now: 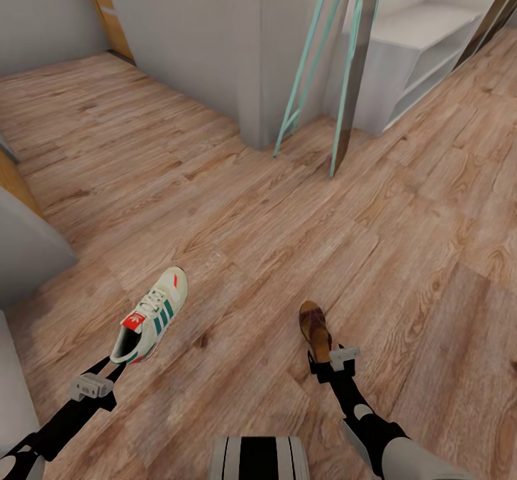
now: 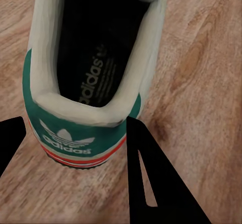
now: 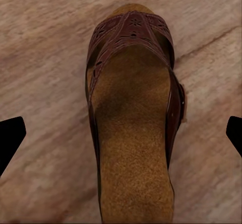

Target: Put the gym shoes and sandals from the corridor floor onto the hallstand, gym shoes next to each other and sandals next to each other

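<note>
Shoes are not in transit yet, by the look of it: one sneaker (image 1: pixel 151 316) is at the tips of the left hand (image 1: pixel 118 365) and one sandal (image 1: pixel 314 330) at the right hand (image 1: pixel 324 360), the sandal still on the floor (image 1: pixel 237 250).

The left wrist view shows the sneaker's heel sitting between the two dark fingers (image 2: pixel 151 183), close against the near one; I judge the hand to be pinching the heel. Whether the sole has left the planks I cannot tell for sure.

The right wrist view shows the sandal (image 3: pixel 133 118) lying lengthwise between the fingertips (image 3: pixel 10 138), which stand wide at either edge with a gap on both sides. So that hand looks spread around the sandal, not yet closed on it, though the head view puts the heel right at its tips.

The rack (image 1: pixel 416 56) stands well apart, far ahead to the right, past a teal-framed leaning panel (image 1: pixel 337 56). Its top and visible shelves carry nothing that I can make out.

So nothing is placed yet. What remains is carrying these two over, setting them down, then fetching their partners.

Count: one sneaker, one sandal, one rack, two hands.
</note>
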